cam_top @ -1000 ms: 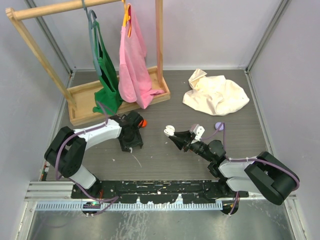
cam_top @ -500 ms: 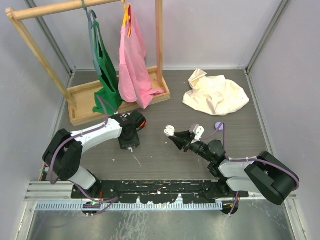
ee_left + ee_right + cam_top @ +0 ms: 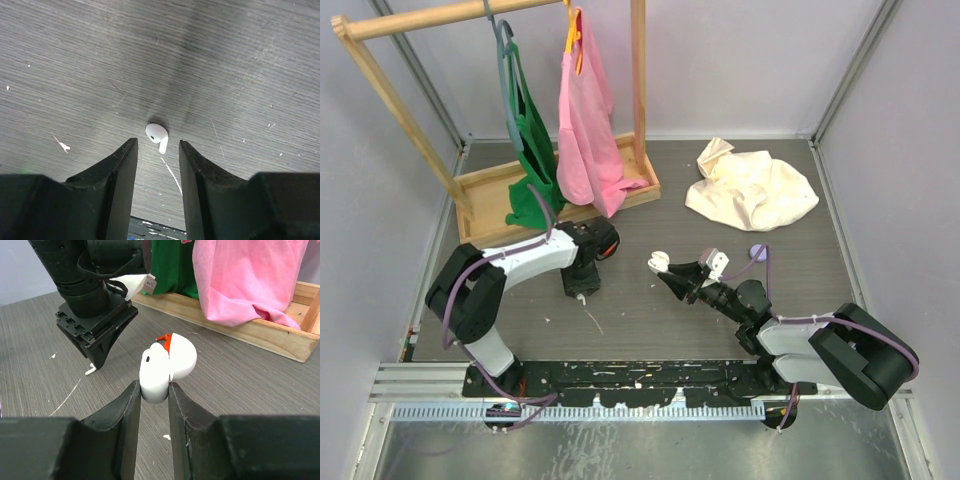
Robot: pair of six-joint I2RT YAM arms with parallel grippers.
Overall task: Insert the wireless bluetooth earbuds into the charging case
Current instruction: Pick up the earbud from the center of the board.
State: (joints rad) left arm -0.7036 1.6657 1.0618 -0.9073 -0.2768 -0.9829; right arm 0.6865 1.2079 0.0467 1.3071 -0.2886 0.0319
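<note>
A white earbud (image 3: pixel 157 135) lies on the grey table, stem toward me, just beyond the tips of my left gripper (image 3: pixel 157 144). The jaws stand a little apart on either side of it and touch nothing. From above, the left gripper (image 3: pixel 578 288) points down at the table left of centre. My right gripper (image 3: pixel 153 388) is shut on the white charging case (image 3: pixel 161 369), whose lid stands open. It holds the case (image 3: pixel 658 263) above mid-table. A red bit (image 3: pixel 164 339) shows just behind the lid. The right wrist view also shows the white earbud (image 3: pixel 90 371) under the left gripper (image 3: pixel 97 359).
A wooden rack (image 3: pixel 560 185) with a green garment (image 3: pixel 532 150) and a pink garment (image 3: pixel 585 125) stands at the back left. A cream cloth (image 3: pixel 750 185) lies at the back right. A small lilac disc (image 3: pixel 757 252) rests near the right arm.
The left arm's wrist has swung a little toward mid-table and its jaws have narrowed around the spot over the white earbud. The right arm and the case have not moved.
</note>
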